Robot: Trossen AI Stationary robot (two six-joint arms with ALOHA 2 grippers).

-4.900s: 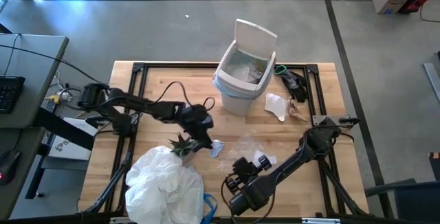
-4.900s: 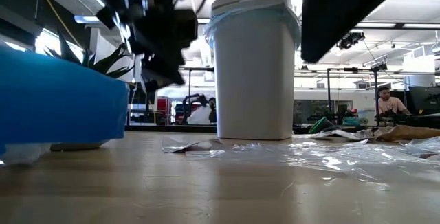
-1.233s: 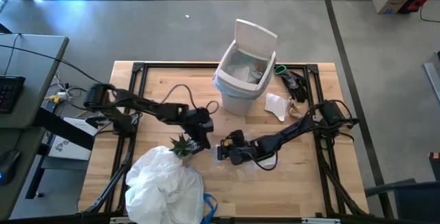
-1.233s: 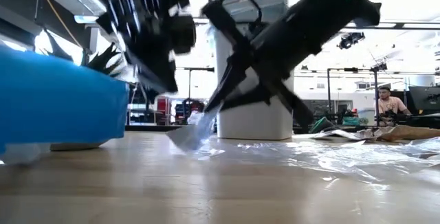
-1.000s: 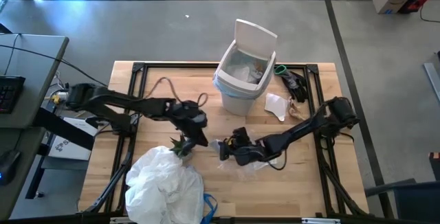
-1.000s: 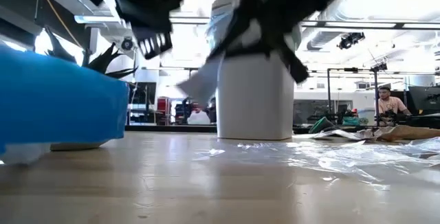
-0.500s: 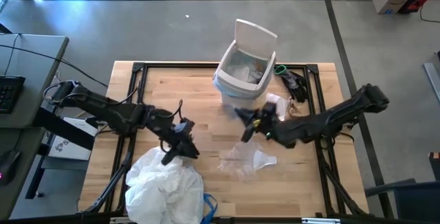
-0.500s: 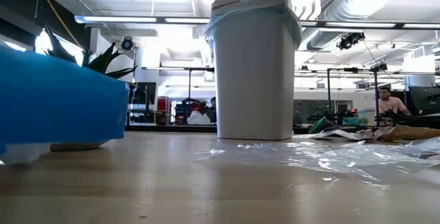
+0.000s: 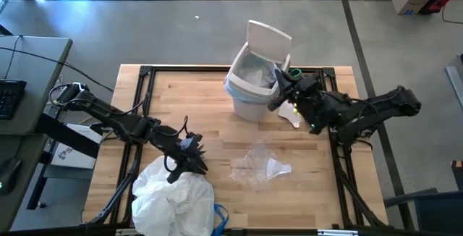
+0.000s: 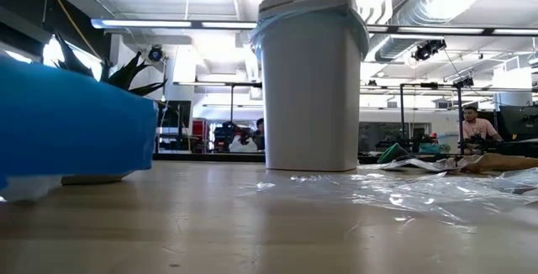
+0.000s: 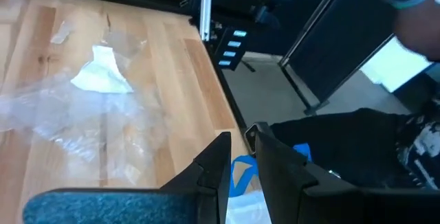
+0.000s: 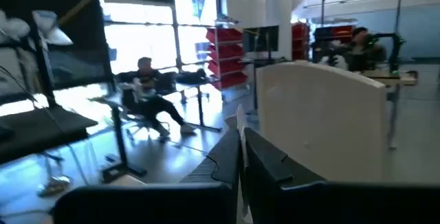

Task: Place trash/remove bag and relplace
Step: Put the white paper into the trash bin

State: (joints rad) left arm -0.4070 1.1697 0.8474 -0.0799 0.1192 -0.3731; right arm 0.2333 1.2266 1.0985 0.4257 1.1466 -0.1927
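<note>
Overhead, the right gripper (image 9: 281,77) hangs closed at the rim of the bin (image 9: 249,87), which wears its bag (image 9: 233,85). Nearby, wrappers (image 9: 255,165) lie mid-table. Lower left, the left gripper (image 9: 197,165), fingers nearly together, hovers over a white sack (image 9: 173,196).

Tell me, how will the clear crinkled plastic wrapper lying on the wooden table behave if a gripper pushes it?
The clear crinkled plastic wrapper looks thin and limp, so it would probably crumple, not slide. It seems light and may cling to a finger.
</note>
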